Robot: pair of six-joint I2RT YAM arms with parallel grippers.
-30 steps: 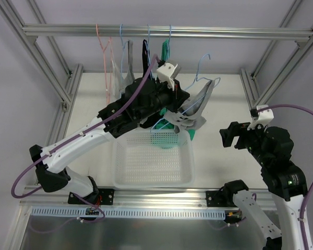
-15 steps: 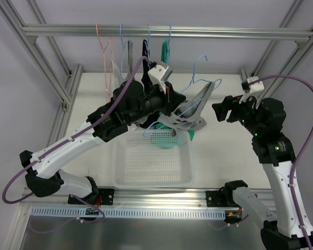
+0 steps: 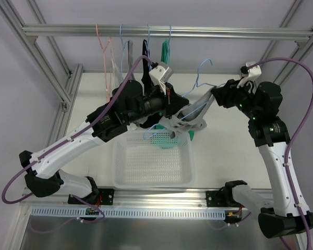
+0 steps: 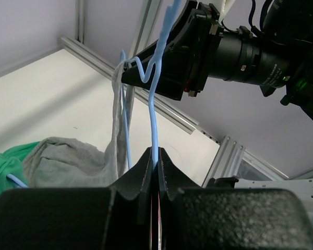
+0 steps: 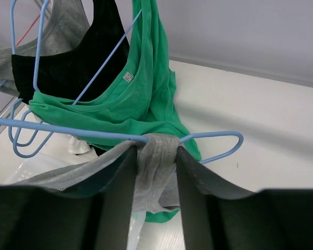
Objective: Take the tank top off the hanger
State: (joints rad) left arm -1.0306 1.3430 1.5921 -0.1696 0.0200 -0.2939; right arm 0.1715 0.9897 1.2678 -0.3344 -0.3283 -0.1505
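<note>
My left gripper [image 4: 155, 152] is shut on the wire of the light-blue hanger [image 4: 154, 114], just below its hook, and holds it tilted above the basket. The grey tank top [image 3: 194, 112] hangs from that hanger [image 3: 201, 70], its body drooping down to the left [image 4: 68, 161]. At the hanger's right shoulder, my right gripper [image 5: 155, 150] is closing on the bunched strap of the tank top [image 5: 155, 172], a finger on each side. The hanger's bent end [image 5: 219, 136] sticks out beyond the strap. In the top view the right gripper [image 3: 215, 96] meets the strap from the right.
A white mesh basket [image 3: 125, 177] sits under the hanger. A green top [image 5: 146, 88] and a black garment [image 5: 78, 62] hang just behind the strap on other blue hangers. The rail [image 3: 224, 34] carries more hangers, one of them pink [image 3: 105, 52].
My right arm rose and swung left to the hanger's right shoulder, and its jaws narrowed onto the grey strap. The left arm shifted slightly left, still holding the hanger.
</note>
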